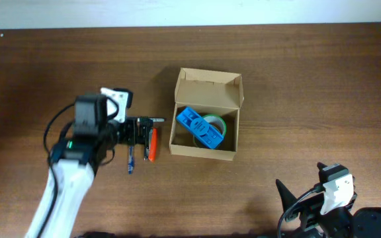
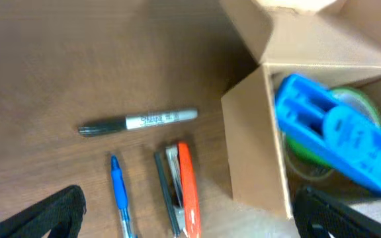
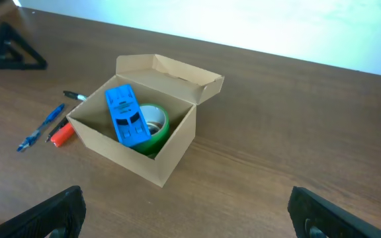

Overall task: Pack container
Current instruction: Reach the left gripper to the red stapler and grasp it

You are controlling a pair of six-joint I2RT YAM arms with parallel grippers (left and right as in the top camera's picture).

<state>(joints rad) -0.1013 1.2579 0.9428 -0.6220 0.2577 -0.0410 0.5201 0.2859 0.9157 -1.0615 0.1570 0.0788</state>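
Note:
The tan cardboard container (image 1: 204,147) stands open at the table's middle, its flap lid up at the back. It also shows in the left wrist view (image 2: 256,145) and the right wrist view (image 3: 177,142). Inside lie a blue plastic case (image 1: 199,127) and a green tape roll (image 1: 218,122). Left of the box lie an orange stapler (image 1: 152,145), a black marker (image 2: 137,121) and a blue pen (image 2: 119,192). My left gripper (image 2: 187,218) is open and empty, above the stapler. My right gripper (image 3: 187,218) is open and empty, well back from the box at the front right.
The brown wooden table (image 1: 296,79) runs all around the box. The left arm (image 1: 78,152) reaches in from the lower left, with a white part (image 1: 118,98) behind it. The right arm (image 1: 329,198) sits at the front right edge.

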